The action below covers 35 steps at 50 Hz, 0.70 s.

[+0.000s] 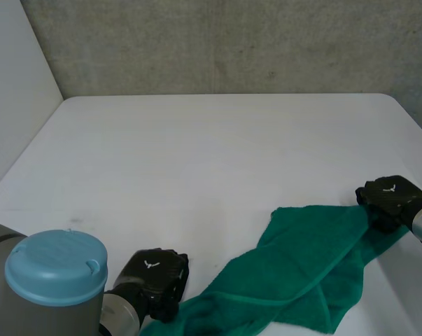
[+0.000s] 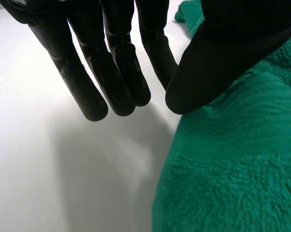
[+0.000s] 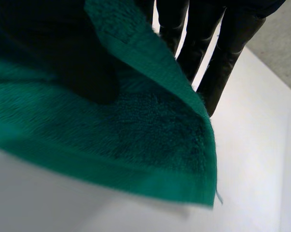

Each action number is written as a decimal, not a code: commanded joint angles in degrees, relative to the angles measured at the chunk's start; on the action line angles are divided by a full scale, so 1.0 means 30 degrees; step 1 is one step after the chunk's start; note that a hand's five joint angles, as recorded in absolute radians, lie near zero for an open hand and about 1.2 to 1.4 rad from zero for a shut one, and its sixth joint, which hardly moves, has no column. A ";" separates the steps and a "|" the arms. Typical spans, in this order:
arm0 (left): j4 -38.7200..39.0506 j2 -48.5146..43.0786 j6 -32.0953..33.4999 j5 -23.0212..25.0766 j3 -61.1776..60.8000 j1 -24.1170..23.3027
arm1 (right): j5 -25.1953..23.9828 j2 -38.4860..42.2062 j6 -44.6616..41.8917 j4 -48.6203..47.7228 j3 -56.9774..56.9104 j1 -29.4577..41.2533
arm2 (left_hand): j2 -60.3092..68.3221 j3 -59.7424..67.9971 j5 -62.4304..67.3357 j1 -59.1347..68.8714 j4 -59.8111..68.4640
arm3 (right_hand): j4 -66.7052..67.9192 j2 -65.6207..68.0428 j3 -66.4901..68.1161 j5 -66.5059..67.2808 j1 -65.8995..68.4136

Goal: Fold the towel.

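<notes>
Now the green towel (image 1: 301, 266) lies rumpled across the near right part of the white table (image 1: 197, 161), stretched as a loose band between the two hands. The left hand (image 1: 155, 276) sits at the towel's near-left end. In the left wrist view its fingers (image 2: 111, 82) hang straight over bare table, and its thumb (image 2: 217, 63) closes against the nearest finger, pinching the edge of the towel (image 2: 232, 169). The right hand (image 1: 392, 199) is at the towel's far-right end. In the right wrist view a corner of the towel (image 3: 150, 130) is pinched between its thumb (image 3: 82, 67) and fingers (image 3: 222, 63) and held clear of the table.
</notes>
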 commanded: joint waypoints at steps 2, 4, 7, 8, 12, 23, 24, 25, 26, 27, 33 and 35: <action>0.0445 0.0151 0.1385 -0.0024 0.1325 0.0218 | -0.0160 -0.0154 0.0430 -0.0675 -0.1897 0.0288 | 0.4045 0.4194 0.4645 0.4941 0.4078 | 0.4391 0.4266 0.4510 0.4964 0.7963; 0.0828 0.0181 0.1915 -0.0024 0.2237 0.0395 | 0.0045 -0.0272 0.0693 -0.0763 -0.2778 0.0813 | 0.4045 0.4194 0.4645 0.4941 0.4078 | 0.4391 0.4266 0.4510 0.4964 0.7963; 0.1733 0.0268 0.3112 -0.0170 0.4983 0.1504 | 0.1242 -0.0331 0.2096 -0.1406 -0.5703 0.2774 | 0.4045 0.4194 0.4645 0.4941 0.4078 | 0.4391 0.4266 0.4510 0.4964 0.7963; 0.1968 0.0298 0.3435 -0.0316 0.5861 0.1914 | 0.1798 -0.0360 0.2594 -0.1640 -0.6553 0.3157 | 0.4045 0.4194 0.4645 0.4941 0.4078 | 0.4391 0.4266 0.4510 0.4964 0.7963; 0.3608 0.0327 0.5077 -0.1691 1.1399 0.3761 | 0.4816 -0.1236 0.5435 -0.2666 -1.0335 0.4506 | 0.4045 0.4194 0.4645 0.4941 0.4078 | 0.4391 0.4266 0.4510 0.4964 0.7963; 0.3553 0.0415 0.3383 -0.2544 0.9480 0.3676 | 0.5584 -0.2675 0.7668 0.0084 -1.1428 0.6469 | -1.5547 -1.5398 -1.4947 -1.4652 -1.5514 | 0.4391 0.4266 0.4510 0.4964 0.7963; 0.3494 0.0444 0.3032 -0.2515 0.8864 0.3618 | 0.5525 -0.2675 0.7522 0.0260 -1.1164 0.6587 | -1.6571 -1.6422 -1.5971 -1.5676 -1.6538 | 0.4391 0.4266 0.4510 0.4964 0.7963; 0.3465 0.0473 0.2680 -0.2457 0.8307 0.3559 | 0.5495 -0.2704 0.7086 0.0349 -1.0523 0.6646 | -1.7081 -1.6932 -1.6481 -1.6185 -1.7048 | 0.4391 0.4266 0.4510 0.4964 0.7963; 0.3435 0.0445 0.2039 -0.2166 0.7287 0.3443 | 0.5495 -0.2675 0.6791 0.0321 -1.0227 0.6647 | -1.7808 -1.7658 -1.7207 -1.6912 -1.7774 | 0.4391 0.4266 0.4510 0.4964 0.7963; 0.3435 0.0444 0.1771 -0.1960 0.6812 0.3412 | 0.5495 -0.2675 0.6788 0.0321 -1.0224 0.6647 | -1.7982 -1.7832 -1.7381 -1.7086 -1.7948 | 0.4391 0.4266 0.4510 0.4964 0.7963; 0.3581 -0.0870 0.0743 0.0353 0.5372 0.3149 | 0.5524 -0.2850 0.5411 0.0408 -0.9024 0.6530 | -1.7928 -1.7778 -1.7327 -1.7032 -1.7894 | 0.4391 0.4266 0.4510 0.4964 0.7963; 0.3610 -0.1984 0.0714 0.1291 0.5459 0.2945 | 0.5524 -0.2937 0.5382 0.0408 -0.8994 0.6530 | -1.7927 -1.7778 -1.7327 -1.7032 -1.7894 | 0.4391 0.4266 0.4510 0.4964 0.7963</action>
